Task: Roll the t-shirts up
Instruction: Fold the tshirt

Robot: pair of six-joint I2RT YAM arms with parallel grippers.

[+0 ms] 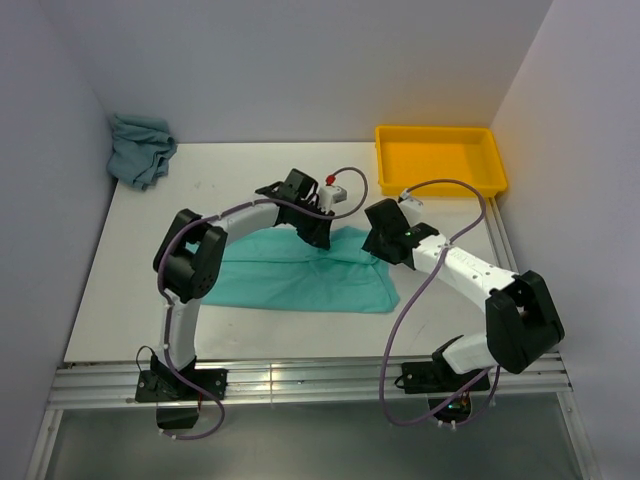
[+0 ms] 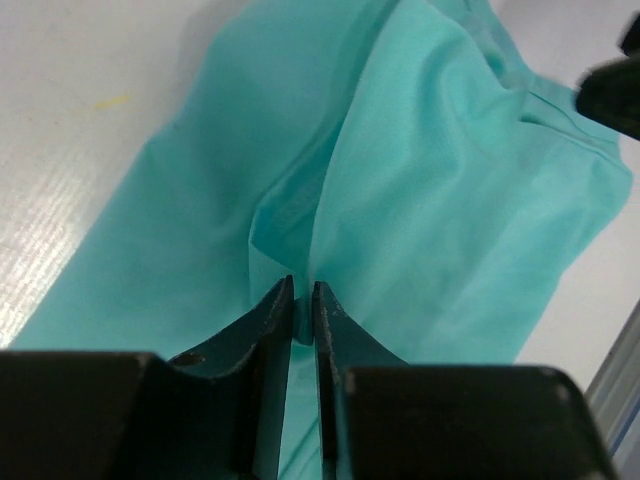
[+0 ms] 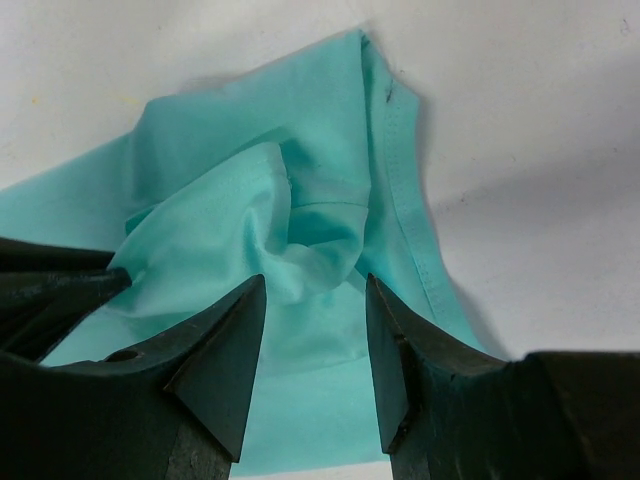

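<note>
White surface (image 1: 240, 190) carries a thin, floppy mint-turquoise t-shirt (image 1: 300, 275), left fingers (image 2: 272, 325) pinching its middle fold, right fingers (image 3: 225, 345) spread around a bunched edge likely worth gripping.

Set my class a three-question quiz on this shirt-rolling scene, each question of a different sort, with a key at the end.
1. True or false: the right gripper stands open over the mint t-shirt.
2. Choose one. The grey-teal t-shirt lies: A, in a tray; B, crumpled at the far left corner of the table; C, beneath the right arm.
3. Fill the gap: a fold of the mint t-shirt is pinched by the ___ gripper.

Key: 1 true; 2 B; 3 the left gripper.
</note>
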